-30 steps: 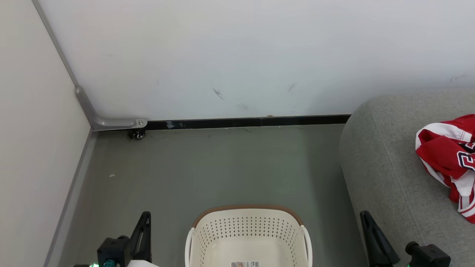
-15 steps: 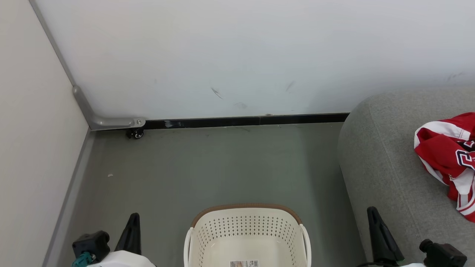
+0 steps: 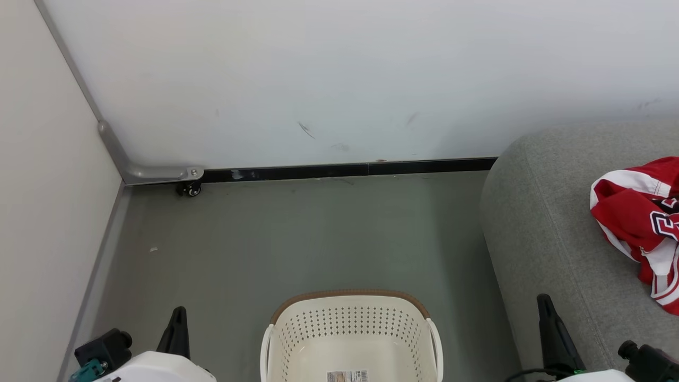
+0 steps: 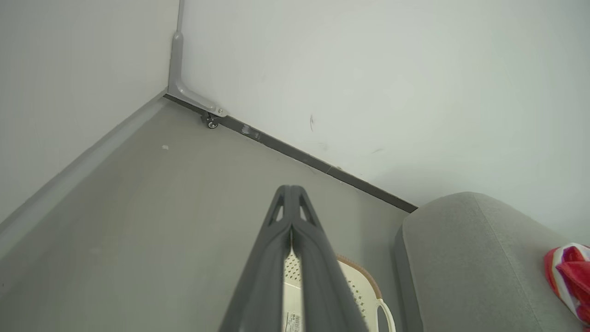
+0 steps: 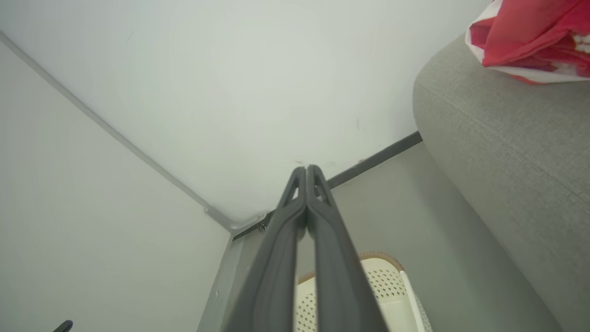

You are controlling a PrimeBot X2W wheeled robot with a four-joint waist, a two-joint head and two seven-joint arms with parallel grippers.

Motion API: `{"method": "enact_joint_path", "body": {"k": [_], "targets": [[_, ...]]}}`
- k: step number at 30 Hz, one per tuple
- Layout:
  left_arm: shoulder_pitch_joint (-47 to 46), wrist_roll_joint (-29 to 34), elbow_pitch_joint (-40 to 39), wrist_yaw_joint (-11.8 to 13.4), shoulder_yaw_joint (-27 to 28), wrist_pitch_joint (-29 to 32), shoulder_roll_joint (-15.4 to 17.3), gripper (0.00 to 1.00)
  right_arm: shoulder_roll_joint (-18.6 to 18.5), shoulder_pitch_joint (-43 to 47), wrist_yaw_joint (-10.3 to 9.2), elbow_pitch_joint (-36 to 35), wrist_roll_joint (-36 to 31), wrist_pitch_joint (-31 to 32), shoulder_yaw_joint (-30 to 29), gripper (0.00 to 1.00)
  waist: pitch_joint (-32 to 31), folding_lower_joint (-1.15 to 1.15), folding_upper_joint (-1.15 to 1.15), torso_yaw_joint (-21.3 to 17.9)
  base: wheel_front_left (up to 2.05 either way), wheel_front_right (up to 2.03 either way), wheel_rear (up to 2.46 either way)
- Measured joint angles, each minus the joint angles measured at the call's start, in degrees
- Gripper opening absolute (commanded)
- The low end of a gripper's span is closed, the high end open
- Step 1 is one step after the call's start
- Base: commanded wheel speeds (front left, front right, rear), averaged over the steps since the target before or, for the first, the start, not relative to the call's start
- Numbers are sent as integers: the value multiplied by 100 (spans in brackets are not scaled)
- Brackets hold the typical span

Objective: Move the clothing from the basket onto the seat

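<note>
The red clothing [image 3: 639, 217] with white bands lies bunched on the grey seat [image 3: 546, 239] at the right edge; it also shows as clothing [image 4: 569, 274] and clothing [image 5: 530, 34] in the wrist views. The cream basket [image 3: 350, 339] with a brown rim stands on the floor at bottom centre, and what I see of its inside holds just a label sticker. My left gripper [image 3: 179, 314] is shut, left of the basket, holding nothing. My right gripper [image 3: 542, 301] is shut beside the seat's front edge, also holding nothing. Both wrist views show the fingertips [image 4: 289, 190] pressed together.
A white wall [image 3: 339, 79] closes the back, with a dark baseboard [image 3: 345, 170]. A second wall [image 3: 37, 212] runs along the left, meeting it at a grey bracket with a small caster [image 3: 188, 188]. Grey floor [image 3: 297, 239] spreads between walls, basket and seat.
Both grippers have moved slightly outward in the head view, the left one turning its body aside. The head view has shifted slightly. Basket and clothing lie as before.
</note>
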Motion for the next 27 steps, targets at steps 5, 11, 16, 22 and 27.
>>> {"method": "enact_joint_path", "body": {"k": [5, 11, 16, 22, 27], "targets": [[-1, -390, -35, -114, 105, 103, -41, 0, -37, -103, 0, -19, 425, 88, -51, 0, -14, 25, 0, -14, 0, 0, 0], [-1, -778, -78, -181, 198, 216, -87, 0, -69, -110, 0, -25, 859, 196, -83, 0, -25, 38, 0, -28, 0, 0, 0], [-1, -1167, -107, -260, 302, 303, -105, 0, -96, -148, 0, -23, 1276, 293, -108, 0, -27, 40, 0, -43, 0, 0, 0], [-1, -1623, -133, -377, 409, 430, -138, 0, -130, -254, 0, -14, 1773, 380, -130, 0, -10, 22, 0, -61, 0, 0, 0], [-1, -2007, -147, -485, 503, 505, -153, 0, -152, -338, 0, 16, 2201, 469, -152, 0, 18, -4, 0, -75, 0, 0, 0]]}}
